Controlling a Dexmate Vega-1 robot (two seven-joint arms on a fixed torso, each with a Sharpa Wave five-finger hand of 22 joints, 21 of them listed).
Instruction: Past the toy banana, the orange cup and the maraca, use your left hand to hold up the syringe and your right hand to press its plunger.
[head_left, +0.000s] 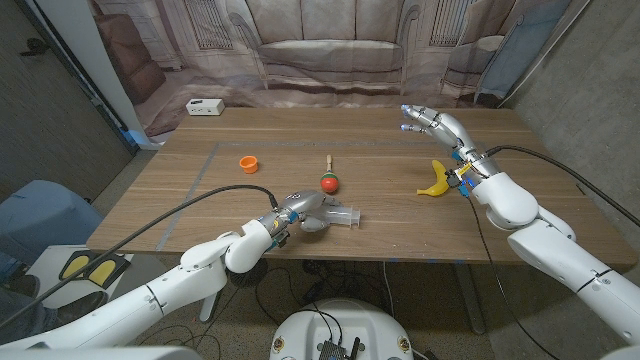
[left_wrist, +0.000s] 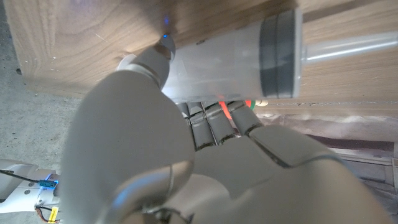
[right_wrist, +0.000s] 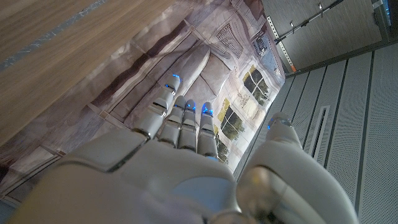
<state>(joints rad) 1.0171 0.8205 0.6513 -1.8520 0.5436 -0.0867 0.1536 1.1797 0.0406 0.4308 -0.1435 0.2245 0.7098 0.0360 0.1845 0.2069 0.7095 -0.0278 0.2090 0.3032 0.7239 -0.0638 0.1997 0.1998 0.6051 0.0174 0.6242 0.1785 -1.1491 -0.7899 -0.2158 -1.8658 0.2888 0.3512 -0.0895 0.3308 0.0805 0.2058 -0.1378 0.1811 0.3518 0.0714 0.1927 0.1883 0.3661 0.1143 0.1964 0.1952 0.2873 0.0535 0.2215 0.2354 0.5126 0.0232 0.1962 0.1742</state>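
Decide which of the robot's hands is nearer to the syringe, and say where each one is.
Left. The left hand is at the syringe, fingers around its barrel near the table's front edge. The right hand is raised, open, far across the table, beyond the toy banana.

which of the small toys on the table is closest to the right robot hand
The yellow toy banana, lying just beside the right robot hand and its wrist. The maraca and orange cup sit farther toward the robot's left.

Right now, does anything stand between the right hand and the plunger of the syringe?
The yellow toy banana lies just left of the wrist of the raised, open right hand, roughly toward the clear plastic syringe in the left hand. Passing above it looks free.
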